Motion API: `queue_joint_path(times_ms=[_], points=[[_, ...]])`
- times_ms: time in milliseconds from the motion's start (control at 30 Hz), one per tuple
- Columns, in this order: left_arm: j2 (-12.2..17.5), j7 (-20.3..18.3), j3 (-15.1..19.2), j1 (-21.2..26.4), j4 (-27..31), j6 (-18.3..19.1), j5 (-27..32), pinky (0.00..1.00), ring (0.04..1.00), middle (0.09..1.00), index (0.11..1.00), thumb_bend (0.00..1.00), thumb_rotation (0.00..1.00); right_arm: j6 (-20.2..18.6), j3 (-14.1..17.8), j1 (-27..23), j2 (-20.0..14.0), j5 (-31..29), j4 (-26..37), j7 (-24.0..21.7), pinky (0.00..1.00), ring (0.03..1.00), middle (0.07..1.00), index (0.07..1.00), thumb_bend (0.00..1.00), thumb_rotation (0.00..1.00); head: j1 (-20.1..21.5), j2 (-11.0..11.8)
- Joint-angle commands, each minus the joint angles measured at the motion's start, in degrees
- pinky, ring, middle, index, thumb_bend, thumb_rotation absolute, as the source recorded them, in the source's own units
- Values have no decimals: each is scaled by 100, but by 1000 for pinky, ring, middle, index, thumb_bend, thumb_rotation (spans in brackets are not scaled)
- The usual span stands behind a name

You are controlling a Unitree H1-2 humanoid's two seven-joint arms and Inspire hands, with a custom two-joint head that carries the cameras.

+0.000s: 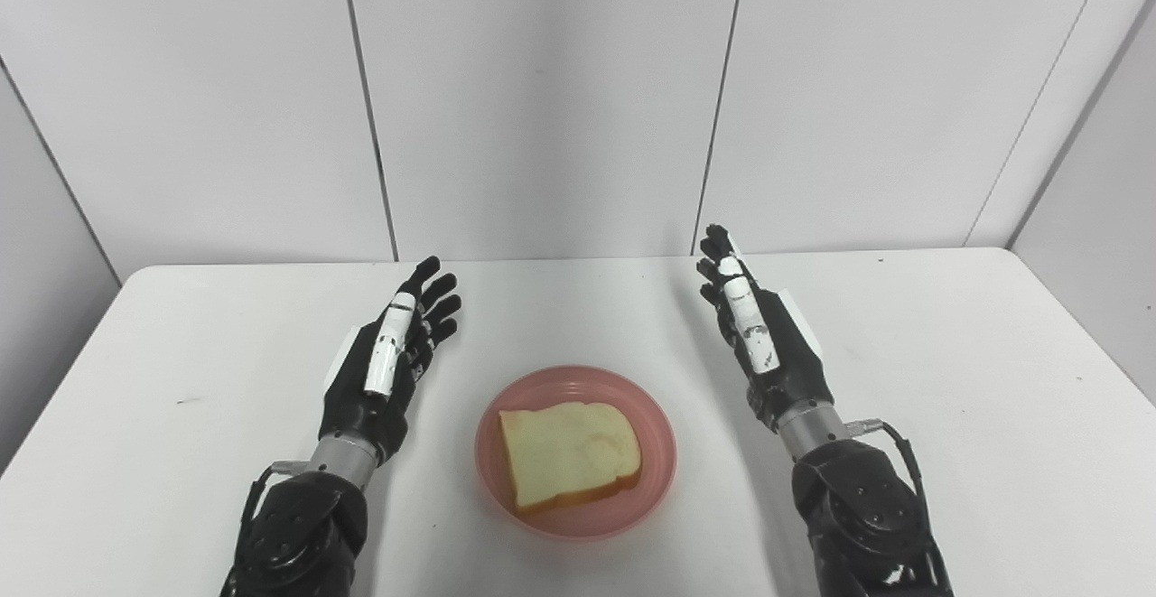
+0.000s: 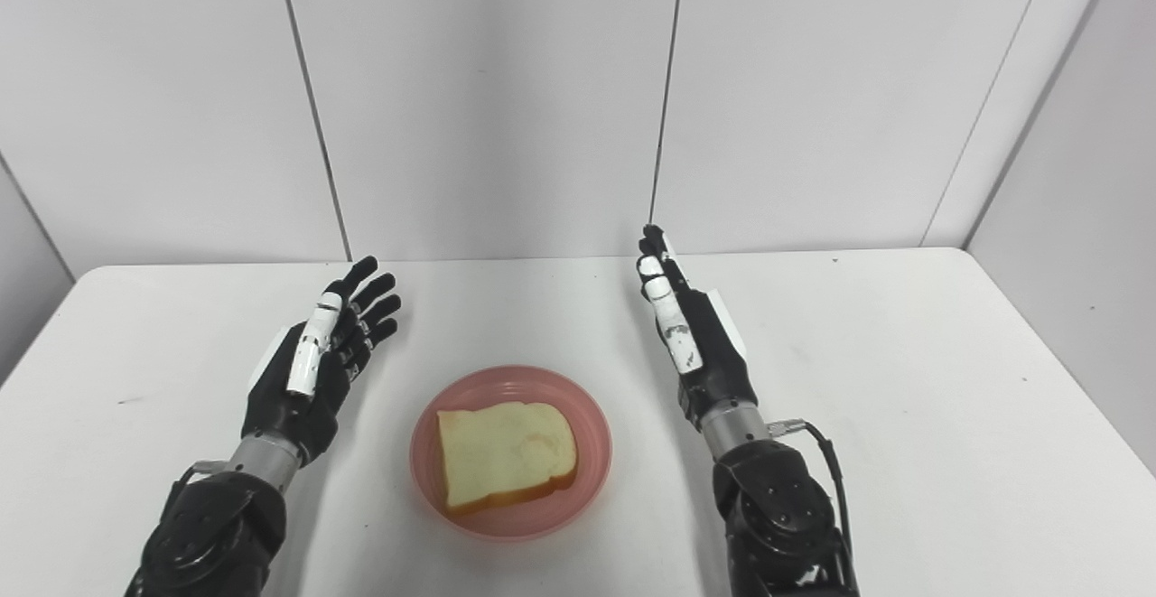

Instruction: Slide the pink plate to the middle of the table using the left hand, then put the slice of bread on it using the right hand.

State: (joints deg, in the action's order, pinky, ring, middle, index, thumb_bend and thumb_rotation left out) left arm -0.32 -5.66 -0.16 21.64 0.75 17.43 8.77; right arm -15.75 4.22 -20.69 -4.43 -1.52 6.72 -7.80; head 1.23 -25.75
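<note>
So the pink plate [image 1: 576,452] is sitting in the lower middle of the frame on the white table [image 1: 948,380], and the slice of bread [image 1: 567,455] is lying flat inside it, crust edge facing the bottom of the picture, covering most of the plate's floor so only the rim and a bit of the bowl are showing around it. The left hand [image 1: 390,364] is hovering at lower left, just beside the plate but not touching it, fingers [image 1: 433,301] stretched out and spread toward the back wall [image 1: 542,100], holding nothing. The right hand [image 2: 691,341] is doing the same thing at lower right, released and empty, fingers lined up nearly edge-on to the camera, so they're overlapping each other and it's hard to make out each one. Both forearms are getting cut off by the bottom edge of the frame, so nothing past the wrists and dark cuffs is showing. Can't really tell whether either hand is resting on the tabletop or floating slightly above it. The table's near edge and its left side are also running out of frame.
</note>
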Motion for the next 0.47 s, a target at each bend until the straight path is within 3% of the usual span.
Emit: queue_joint_path(times_ms=[0, 433], points=[[39, -77, 34, 220, 70, -344, 52, 934, 921, 926, 919, 379, 1000, 382, -18, -223, -38, -46, 64, 60, 1000, 1000, 1000, 1000, 434, 1000, -8, -17], [49, -108, 78, 236, 70, -325, 58, 930, 919, 926, 917, 384, 1000, 339, -87, -261, -56, -50, 86, 91, 1000, 1000, 1000, 1000, 433, 1000, 55, -70]])
